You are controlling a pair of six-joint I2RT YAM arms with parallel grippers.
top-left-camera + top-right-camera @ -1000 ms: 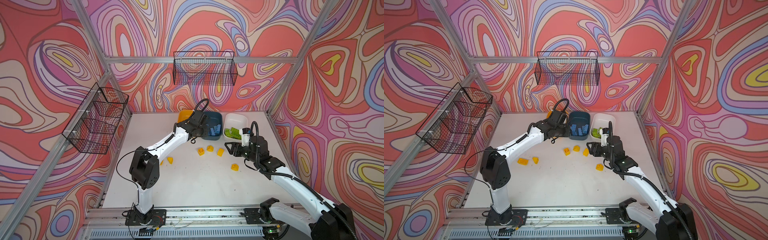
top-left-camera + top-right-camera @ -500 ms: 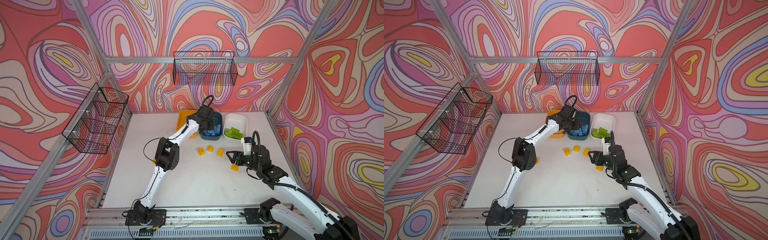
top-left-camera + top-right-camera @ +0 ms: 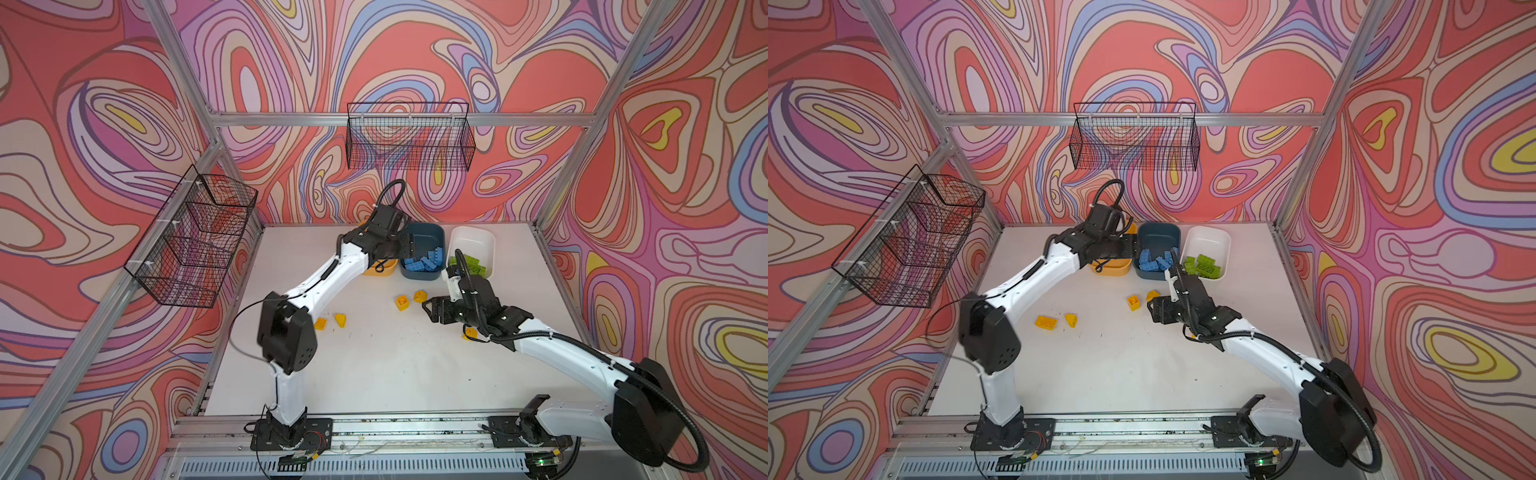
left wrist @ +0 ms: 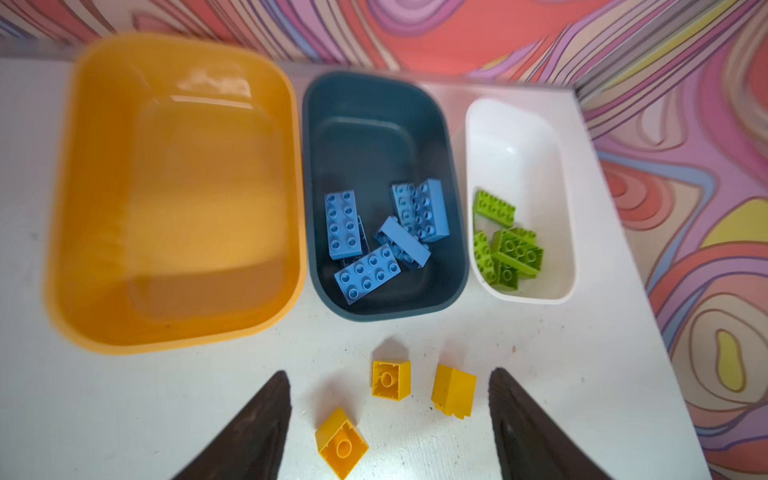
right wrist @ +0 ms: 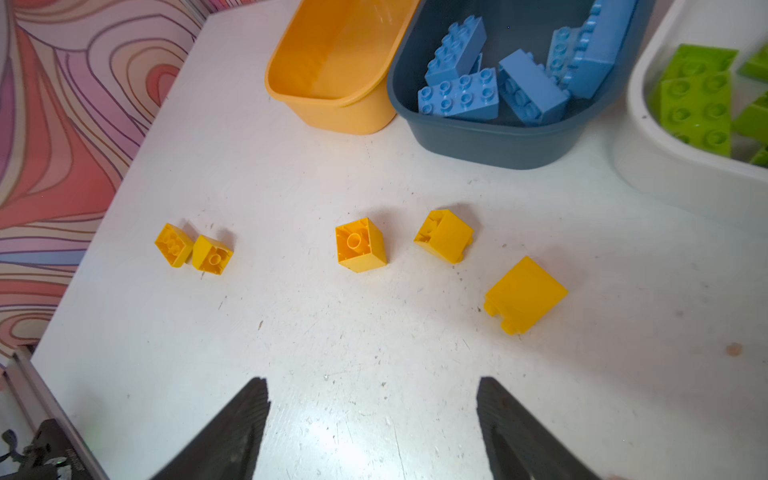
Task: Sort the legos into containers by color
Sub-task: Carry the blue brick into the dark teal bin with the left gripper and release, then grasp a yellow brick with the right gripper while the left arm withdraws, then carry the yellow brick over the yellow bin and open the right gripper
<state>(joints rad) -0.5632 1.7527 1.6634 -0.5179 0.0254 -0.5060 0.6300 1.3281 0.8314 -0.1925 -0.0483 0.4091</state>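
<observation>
Three containers stand in a row at the back. The yellow-orange tub [image 4: 87, 199] is empty, the teal tub [image 4: 453, 266] holds several blue legos [image 4: 344, 224], and the white tub [image 4: 563, 232] holds green legos [image 4: 517, 251]. My left gripper [image 3: 410, 246] hangs open over the yellow and teal tubs, with nothing between its fingers [image 4: 266, 415]. Several yellow legos [image 5: 359, 245] lie loose on the table in front of the tubs, and two more [image 3: 320, 323] sit further left. My right gripper [image 5: 372, 380] is open and empty, low over the table short of the yellow legos.
The left arm hides most of the yellow tub [image 3: 380, 271] in both top views. Black wire baskets hang on the back wall [image 3: 409, 141] and the left wall [image 3: 191, 237]. One yellow brick [image 3: 470, 332] lies beside the right wrist.
My left gripper has opened above the tubs while its elbow swung out and back. My right gripper has opened wider and slid left and down over the table.
</observation>
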